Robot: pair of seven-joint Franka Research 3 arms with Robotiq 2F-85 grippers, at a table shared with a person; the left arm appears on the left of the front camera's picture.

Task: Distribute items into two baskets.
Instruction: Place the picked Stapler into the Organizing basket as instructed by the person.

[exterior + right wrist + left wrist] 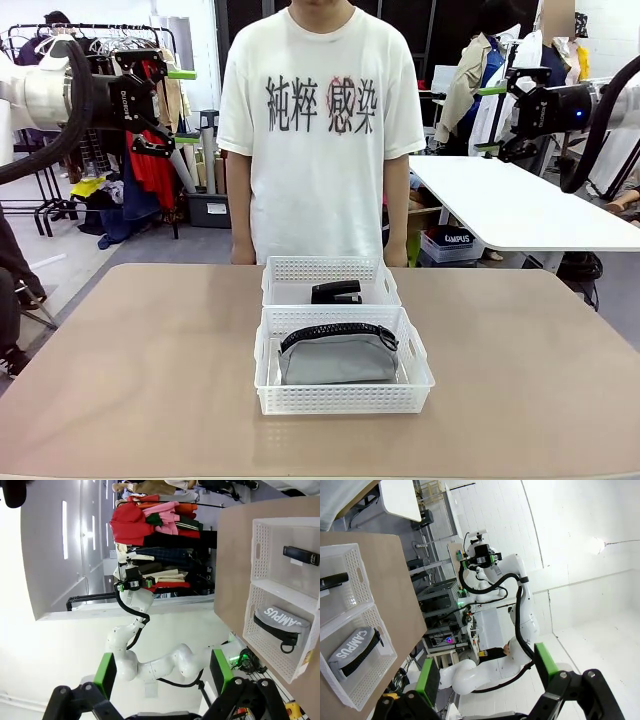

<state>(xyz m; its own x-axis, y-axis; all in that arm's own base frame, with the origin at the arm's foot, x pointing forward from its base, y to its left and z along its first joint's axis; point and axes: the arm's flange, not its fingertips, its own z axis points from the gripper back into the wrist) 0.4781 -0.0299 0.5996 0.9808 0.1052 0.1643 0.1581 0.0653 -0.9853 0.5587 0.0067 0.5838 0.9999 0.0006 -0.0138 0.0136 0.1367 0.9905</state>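
Two white lattice baskets stand end to end in the middle of the table. The near basket (pixel 344 398) holds the grey zipped pouch (pixel 337 357). The far basket (pixel 330 272) holds the black stapler (pixel 336 292). My left gripper (pixel 178 108) hangs high at the left, open and empty. My right gripper (pixel 490 119) hangs high at the right, open and empty. In the left wrist view the pouch (pixel 353 649) and stapler (pixel 332 581) lie in their baskets, beyond my green-padded fingers (pixel 428 676). In the right wrist view the pouch (pixel 282 626) and stapler (pixel 301 555) show again.
A person in a white printed T-shirt (pixel 320 130) stands at the table's far edge, right behind the baskets. The tan table (pixel 130 370) is bare to either side. A white table (pixel 520 205) and clothes racks stand farther back.
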